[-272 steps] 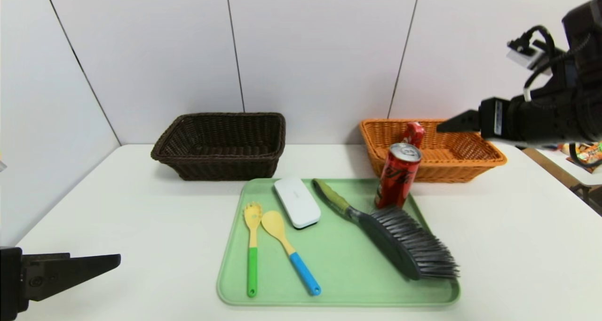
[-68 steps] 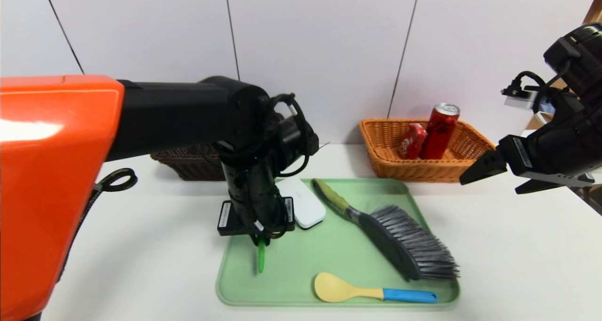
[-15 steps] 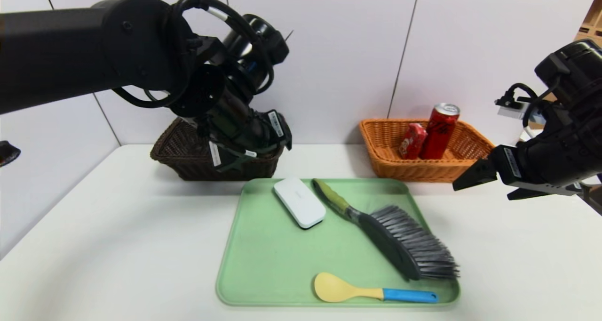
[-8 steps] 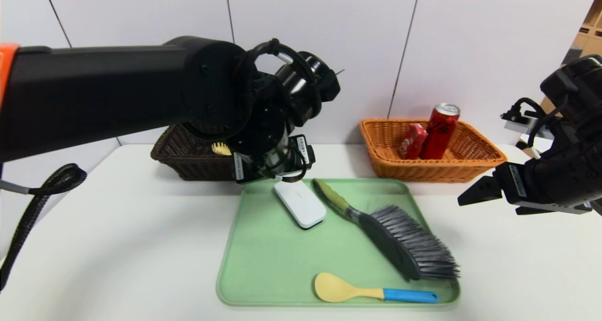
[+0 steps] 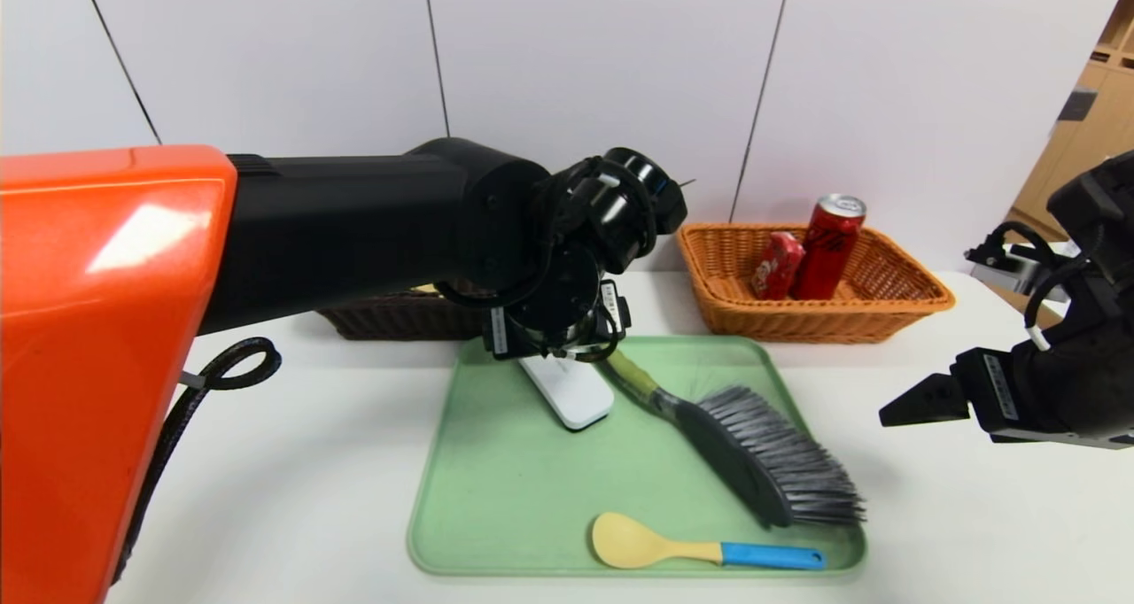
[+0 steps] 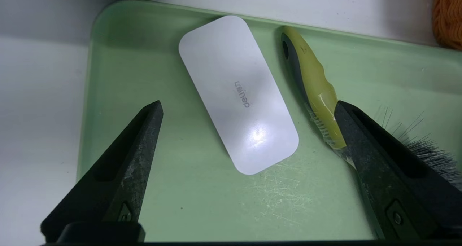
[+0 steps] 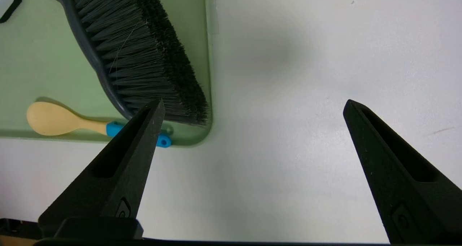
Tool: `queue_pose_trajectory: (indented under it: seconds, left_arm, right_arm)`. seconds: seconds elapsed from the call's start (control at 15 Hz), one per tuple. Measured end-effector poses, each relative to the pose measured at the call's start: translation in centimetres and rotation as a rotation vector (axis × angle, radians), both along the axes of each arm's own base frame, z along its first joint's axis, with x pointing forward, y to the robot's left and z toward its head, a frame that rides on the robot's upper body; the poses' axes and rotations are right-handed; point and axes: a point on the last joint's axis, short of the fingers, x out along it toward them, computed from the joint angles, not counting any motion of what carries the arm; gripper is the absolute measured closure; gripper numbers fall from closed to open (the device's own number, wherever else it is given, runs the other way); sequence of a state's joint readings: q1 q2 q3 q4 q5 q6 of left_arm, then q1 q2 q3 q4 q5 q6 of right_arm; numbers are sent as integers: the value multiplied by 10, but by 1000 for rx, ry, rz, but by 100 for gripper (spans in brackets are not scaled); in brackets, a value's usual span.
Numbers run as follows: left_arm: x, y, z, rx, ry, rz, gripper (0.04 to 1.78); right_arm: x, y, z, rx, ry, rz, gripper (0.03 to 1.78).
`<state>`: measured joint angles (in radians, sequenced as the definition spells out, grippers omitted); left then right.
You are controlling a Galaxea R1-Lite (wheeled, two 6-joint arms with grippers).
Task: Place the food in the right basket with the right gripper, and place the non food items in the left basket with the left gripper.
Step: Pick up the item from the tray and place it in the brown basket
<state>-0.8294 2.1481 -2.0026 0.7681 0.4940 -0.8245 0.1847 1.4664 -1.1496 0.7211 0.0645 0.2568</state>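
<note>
While our left tool [image 6: 249, 107] hangs wide open over the white case [image 6: 238, 92] on the green tray [image 5: 496, 507], we centre both fingers across its short sides before closing. Keep clear of the brush [image 6: 314, 83] just beside it. Our right tool [image 7: 252, 107], wide and empty, hangs over the desk [image 7: 306, 58].

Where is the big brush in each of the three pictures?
Head view: the brush lies slanted across the right half of the green tray.
Left wrist view: only its green handle and some bristles show, beside the white case.
Right wrist view: its bristles fill the upper left corner.
Shared landmark: the green tray shows in all three.
</note>
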Motion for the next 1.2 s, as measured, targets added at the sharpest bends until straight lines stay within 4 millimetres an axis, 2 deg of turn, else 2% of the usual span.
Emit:
queue_pose_trajectory:
  seconds: [0.33, 1.2]
  left_arm:
    - [7, -7, -13, -1, 11, 5, 13]
    - [15, -8, -38, 33, 111, 1, 13]
  right_arm:
    - [4, 1, -13, 8, -89, 3, 10]
    - [1, 0, -16, 4, -80, 3, 10]
